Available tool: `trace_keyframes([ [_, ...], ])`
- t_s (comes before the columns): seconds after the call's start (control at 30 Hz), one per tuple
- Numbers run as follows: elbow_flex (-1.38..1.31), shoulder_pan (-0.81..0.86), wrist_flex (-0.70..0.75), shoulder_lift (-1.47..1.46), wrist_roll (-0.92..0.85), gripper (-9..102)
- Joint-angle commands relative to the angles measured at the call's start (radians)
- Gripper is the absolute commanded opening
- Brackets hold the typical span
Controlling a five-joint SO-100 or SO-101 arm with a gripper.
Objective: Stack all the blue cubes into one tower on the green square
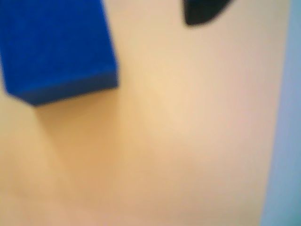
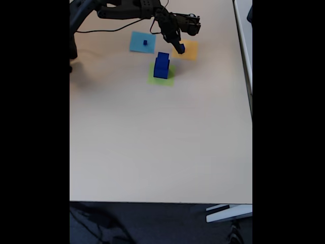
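Observation:
In the fixed view, two blue cubes (image 2: pixel 161 66) stand stacked on the green square (image 2: pixel 169 80). A tiny blue cube (image 2: pixel 144 42) sits on the flat light-blue square (image 2: pixel 135 41). My gripper (image 2: pixel 179 47) hangs over the left edge of the orange-yellow square (image 2: pixel 191 51), up and right of the stack. A dark-blue bit (image 2: pixel 181 50) shows at its tip; whether it is held is unclear. The blurred wrist view has a large blue cube (image 1: pixel 56 44) at the upper left, one black fingertip (image 1: pixel 202 12) at the top apart from it, and a light-blue strip (image 1: pixel 287 141) on the right.
The arm (image 2: pixel 127 10) reaches in from the top left, with a black cable (image 2: pixel 101 29) trailing on the table. The beige table (image 2: pixel 162 142) spreads wide and bare toward the front edge. Its right edge runs near a white object (image 2: pixel 228 213) on the floor.

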Motion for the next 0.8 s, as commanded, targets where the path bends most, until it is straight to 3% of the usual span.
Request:
trace_keyframes([
  [0.0,-0.066,0.002,-0.021,0.015,-0.012,27],
  [0.57,-0.083,0.006,-0.021,-0.025,-0.035,24],
  [0.77,-0.081,0.008,-0.020,-0.023,-0.034,17],
])
